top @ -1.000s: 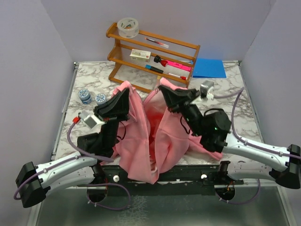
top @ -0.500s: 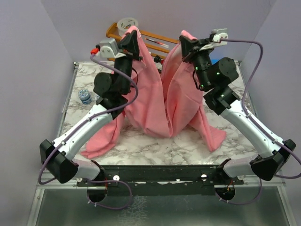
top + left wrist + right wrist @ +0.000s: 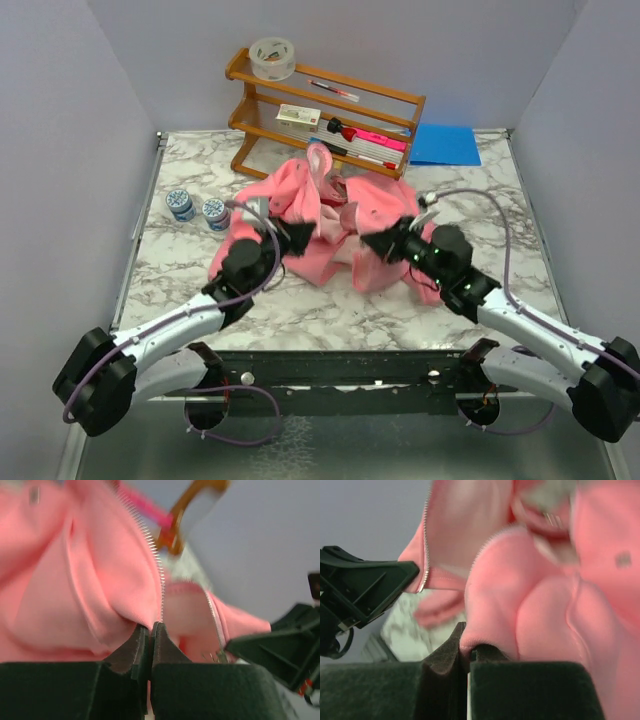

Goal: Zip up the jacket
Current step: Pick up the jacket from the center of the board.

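The pink fleece jacket (image 3: 335, 228) lies bunched on the marble table, its front open. My left gripper (image 3: 283, 239) is shut on the jacket's left front edge. In the left wrist view the zipper teeth (image 3: 156, 555) run down into my closed left gripper (image 3: 150, 630). My right gripper (image 3: 378, 243) is shut on the jacket's right front edge. In the right wrist view a fold of pink fleece (image 3: 520, 605) is pinched in my right gripper (image 3: 468, 647), and a zipper edge (image 3: 426, 545) hangs at the left. Both grippers are well above the table.
A wooden rack (image 3: 325, 115) with pens and a tape roll (image 3: 272, 57) stands behind the jacket. Two small round containers (image 3: 197, 207) sit at the left. A blue folder (image 3: 444, 144) lies at the back right.
Both arms held the jacket raised high half a second ago. They have now dropped down and forward, and the jacket has collapsed into a heap on the table.
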`<state>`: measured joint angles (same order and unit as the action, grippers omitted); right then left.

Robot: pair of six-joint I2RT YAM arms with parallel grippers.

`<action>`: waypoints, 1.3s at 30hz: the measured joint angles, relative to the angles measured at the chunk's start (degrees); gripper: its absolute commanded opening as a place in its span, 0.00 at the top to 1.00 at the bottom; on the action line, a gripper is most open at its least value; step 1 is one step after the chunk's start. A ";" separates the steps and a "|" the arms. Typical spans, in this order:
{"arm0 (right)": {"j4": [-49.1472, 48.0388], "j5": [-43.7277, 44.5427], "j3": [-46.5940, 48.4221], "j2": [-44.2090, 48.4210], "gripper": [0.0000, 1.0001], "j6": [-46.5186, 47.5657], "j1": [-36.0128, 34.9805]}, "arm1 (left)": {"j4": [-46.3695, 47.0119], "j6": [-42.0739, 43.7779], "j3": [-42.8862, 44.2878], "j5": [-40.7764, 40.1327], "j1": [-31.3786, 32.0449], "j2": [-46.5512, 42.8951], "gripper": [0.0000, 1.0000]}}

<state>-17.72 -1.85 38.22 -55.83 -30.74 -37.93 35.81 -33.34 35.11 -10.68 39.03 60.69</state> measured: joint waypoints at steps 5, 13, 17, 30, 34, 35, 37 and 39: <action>3.10 -6.27 -16.74 -0.26 1.00 -12.28 -0.37 | -4.85 -11.91 -21.88 1.14 8.70 -3.19 0.95; 1.31 -10.45 -18.47 -1.09 1.00 -16.24 -0.37 | -5.49 -20.31 -27.87 1.86 10.84 -9.94 0.60; -0.42 -11.21 -18.49 -2.49 1.00 -17.11 -0.37 | -6.29 -20.24 -27.80 2.16 10.88 -10.64 0.45; -1.05 -11.58 -18.64 -2.86 1.00 -17.20 -0.37 | -36.70 -13.49 -9.64 2.56 10.88 -7.69 0.01; -0.94 -11.58 -18.64 -2.69 1.00 -17.18 -0.37 | -44.74 -9.29 -0.46 3.58 10.86 -3.82 0.02; -0.79 -11.58 -18.64 -2.62 1.00 -17.16 -0.37 | -47.17 -8.20 1.88 3.96 10.88 -2.14 0.04; -0.42 -11.56 -18.64 -2.47 1.00 -17.07 -0.37 | -52.54 -5.40 7.37 5.14 10.86 2.43 0.08; -0.02 -11.58 -18.64 -2.25 1.00 -16.94 -0.37 | -55.80 -3.50 10.32 6.51 10.80 5.81 0.14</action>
<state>-17.74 -13.43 19.57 -58.08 -47.68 -38.30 -19.99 -36.84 45.43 -4.16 49.82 66.50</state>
